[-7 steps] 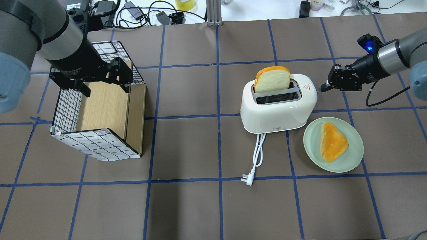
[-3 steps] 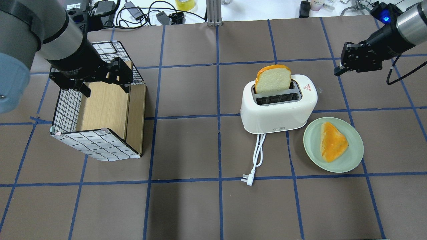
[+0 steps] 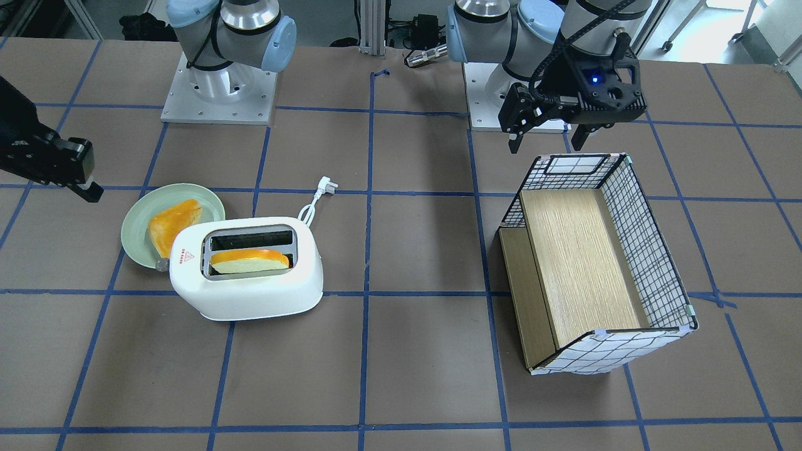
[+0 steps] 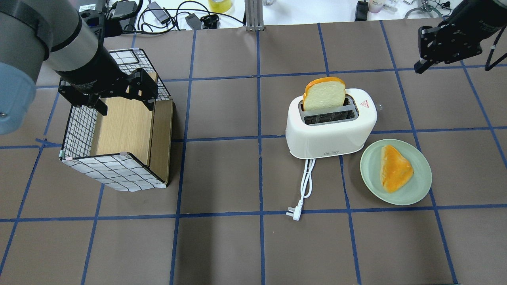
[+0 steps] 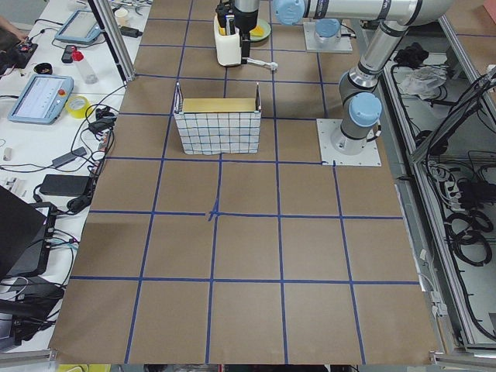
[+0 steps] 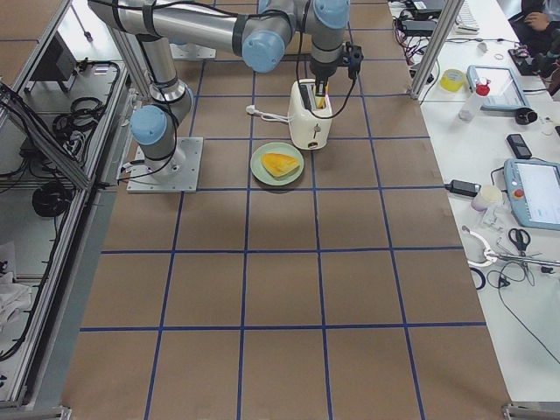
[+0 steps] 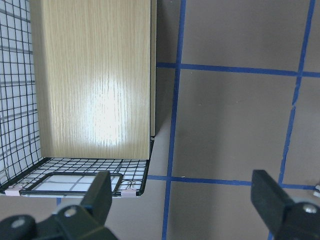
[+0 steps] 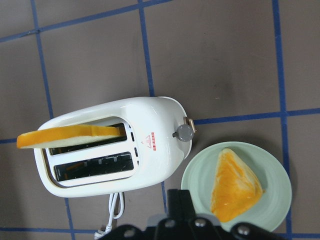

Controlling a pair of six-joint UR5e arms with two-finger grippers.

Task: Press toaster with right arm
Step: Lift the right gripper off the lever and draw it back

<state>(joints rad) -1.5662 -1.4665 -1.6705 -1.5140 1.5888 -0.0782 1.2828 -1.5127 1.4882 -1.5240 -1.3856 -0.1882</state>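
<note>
The white toaster [image 4: 330, 126] stands right of the table's centre, with a red triangle sticker and a small silver side knob [image 8: 184, 132] on its right end. A bread slice [image 4: 324, 95] stands high in its far slot. My right gripper [image 4: 420, 66] looks shut and empty. It hangs in the air well off the toaster's right end, toward the far right corner. It also shows in the front-facing view [image 3: 88, 188]. My left gripper [image 4: 124, 99] is open and empty above the basket.
A green plate [image 4: 420, 186] holding an orange-crusted bread piece [image 4: 394, 168] lies off the toaster's front right corner. The toaster's white cord and plug [image 4: 293, 211] trail toward me. A checked wire basket [image 4: 115, 170] with a wooden insert stands at the left.
My right gripper has pulled back from the toaster's right end, up and toward the far right. The bread still stands high. The left arm has not moved.
</note>
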